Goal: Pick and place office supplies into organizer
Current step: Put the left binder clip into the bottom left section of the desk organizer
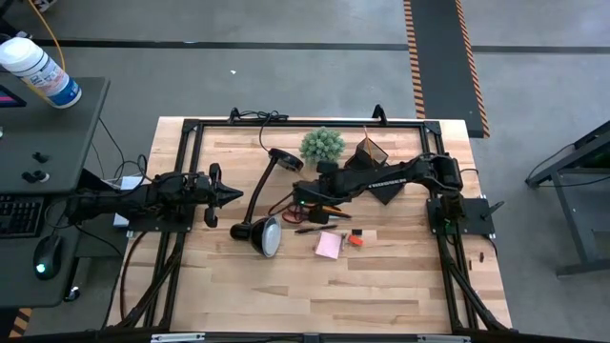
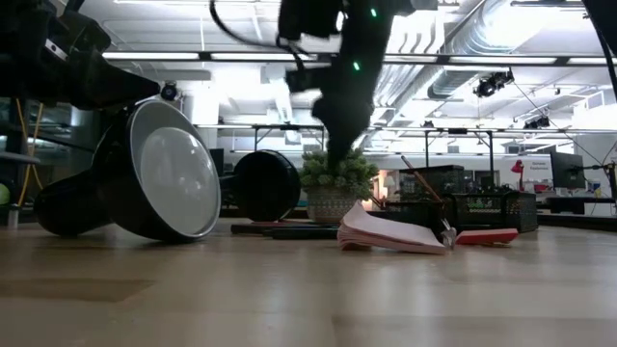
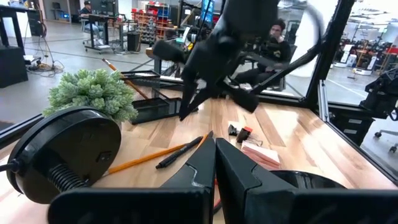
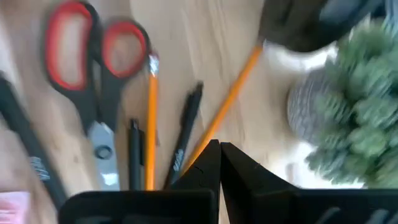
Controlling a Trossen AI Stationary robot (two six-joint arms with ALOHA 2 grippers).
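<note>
My right gripper (image 1: 298, 195) is shut and tipped downward above the table's middle, over the loose supplies. Below it lie red-handled scissors (image 4: 93, 68), three dark pens (image 4: 186, 124) and two orange pencils. One pencil (image 4: 233, 93) runs slantwise under the fingertips and lies flat on the wood (image 3: 143, 160). A pink sticky-note pad (image 1: 329, 245) and a small black clip (image 1: 355, 238) lie nearer the front. The dark organizer (image 3: 149, 109) stands at the back with a pencil leaning in it. My left gripper (image 1: 229, 194) waits shut at the left, pointing level.
A black gooseneck lamp lies on its side, with its shade (image 1: 269, 235) toward the front and its round base (image 3: 62, 155) near the pencils. A green plant (image 1: 322, 144) stands at the back, beside the organizer. People sit in the room beyond the table.
</note>
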